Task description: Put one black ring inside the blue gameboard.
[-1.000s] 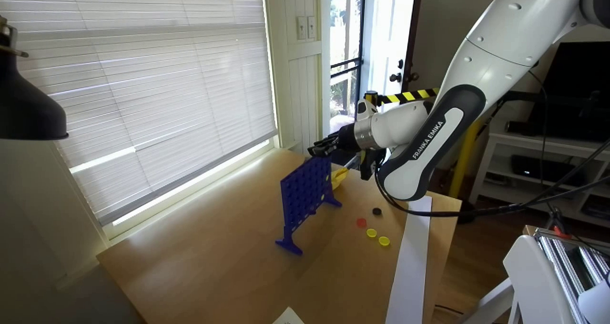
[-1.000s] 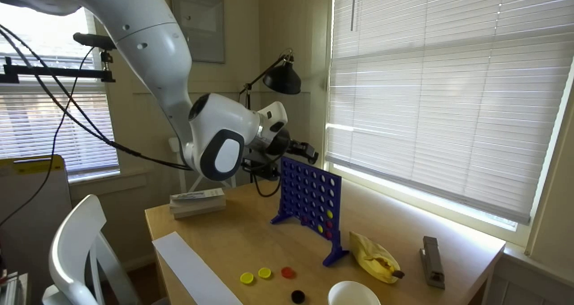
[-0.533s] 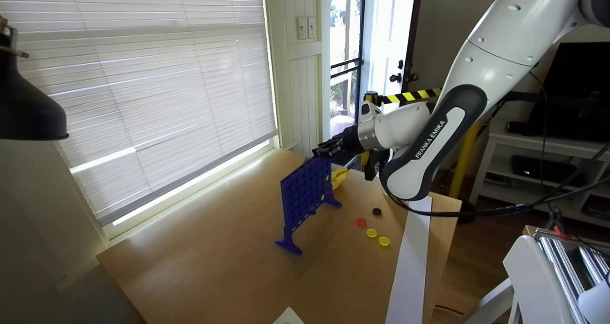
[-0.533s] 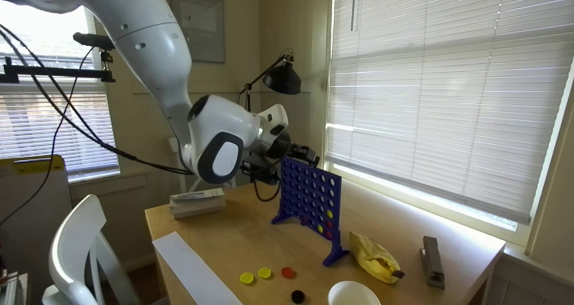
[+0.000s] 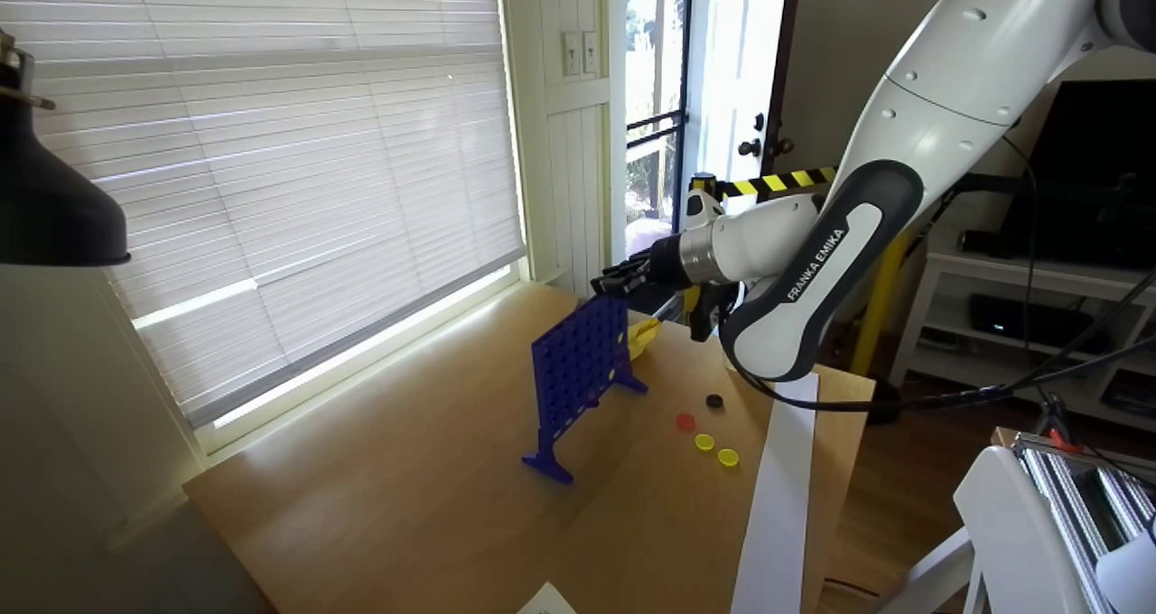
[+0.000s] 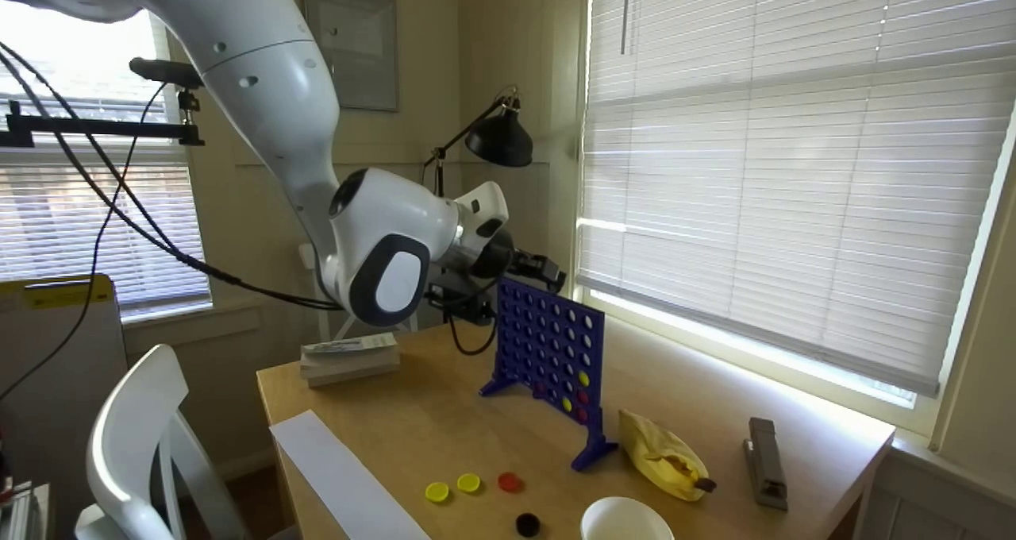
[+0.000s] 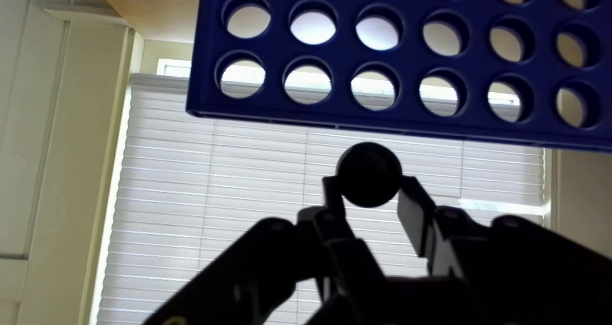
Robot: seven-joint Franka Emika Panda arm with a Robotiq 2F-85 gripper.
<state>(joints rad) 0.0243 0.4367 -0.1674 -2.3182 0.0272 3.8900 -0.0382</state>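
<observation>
My gripper (image 7: 370, 187) is shut on a black ring (image 7: 369, 172), held by its edges between the fingertips. The wrist picture appears upside down. The ring is just past the top edge of the blue gameboard (image 7: 409, 61), apart from it in that view. In both exterior views the gripper (image 5: 603, 284) (image 6: 558, 279) is above the upright gameboard (image 5: 578, 361) (image 6: 549, 348), near its top edge; the held ring is too small to make out there. A few red and yellow tokens show in the board's lower holes. Another black ring (image 5: 714, 401) (image 6: 527, 525) lies on the table.
A red token (image 5: 685, 423) and two yellow tokens (image 5: 704, 441) (image 5: 728, 457) lie in front of the board. A yellow banana-like object (image 6: 665, 457), a white bowl (image 6: 625, 522), a stapler (image 6: 765, 464), books (image 6: 349, 361) and a white strip (image 6: 345, 476) are on the table.
Since one second ago my gripper has hardly moved above the board. In the last half second it has barely moved. Board and loose tokens are unchanged.
</observation>
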